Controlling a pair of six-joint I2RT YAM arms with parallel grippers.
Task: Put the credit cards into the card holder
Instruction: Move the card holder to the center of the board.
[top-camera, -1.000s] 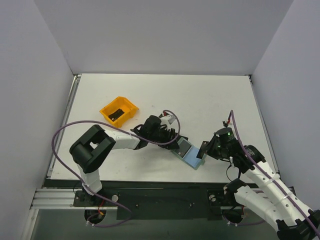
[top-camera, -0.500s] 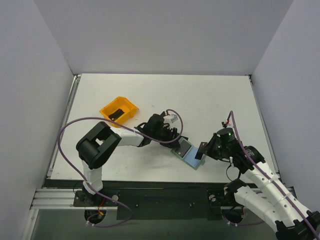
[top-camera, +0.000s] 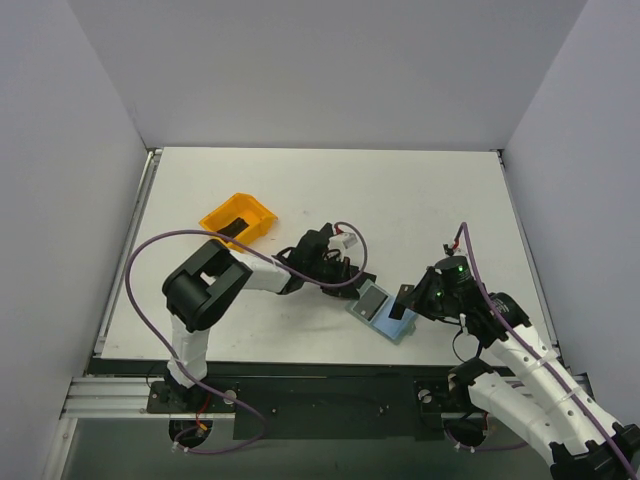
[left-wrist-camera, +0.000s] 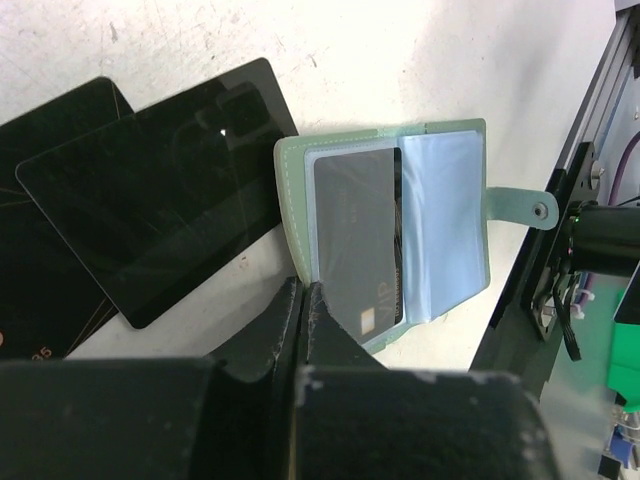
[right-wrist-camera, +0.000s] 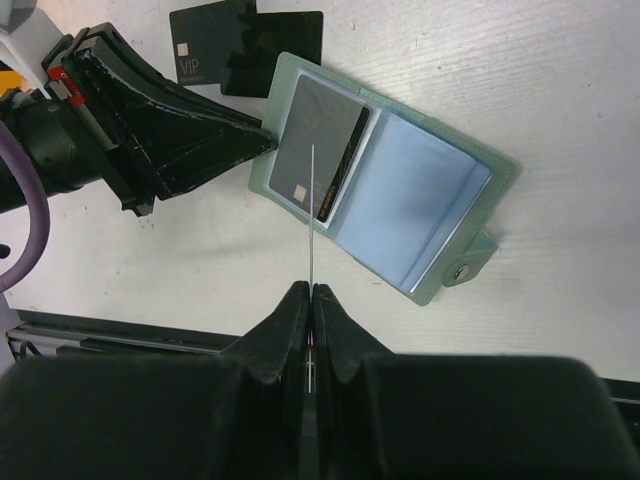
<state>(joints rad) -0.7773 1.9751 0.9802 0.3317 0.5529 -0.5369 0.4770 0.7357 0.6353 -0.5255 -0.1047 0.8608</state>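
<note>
**Top view:** the card holder (top-camera: 385, 313) lies open near the front edge of the table (top-camera: 420, 200), between the two arms. The left gripper (top-camera: 350, 278) is at its left end and the right gripper (top-camera: 404, 300) over its right part. The orange bin (top-camera: 238, 220) is well apart, back left.

**Left wrist:** the fingers are pressed together, tips at the holder's left rim. I can't tell whether they nip the rim or only pin it. The loose credit cards (left-wrist-camera: 150, 210) lie flat and overlapped just left of the holder. One seated card (left-wrist-camera: 355, 235) is already in the left pocket, and the snap tab (left-wrist-camera: 525, 208) hangs off the right side.

**Right wrist:** the fingers pinch a held card (right-wrist-camera: 312, 220) by the middle of its long side, edge-on, above the right pocket.

**Handling, as I judge it:**
- **Cards:** light, stiff, glossy and likely slippery. They're too flat to grab off the table, so tip an edge up or slide one to an overhang, then pinch a long side.
- **Holder:** soft and light, so it will skate under insertion force and needs its rim pinned.
</note>
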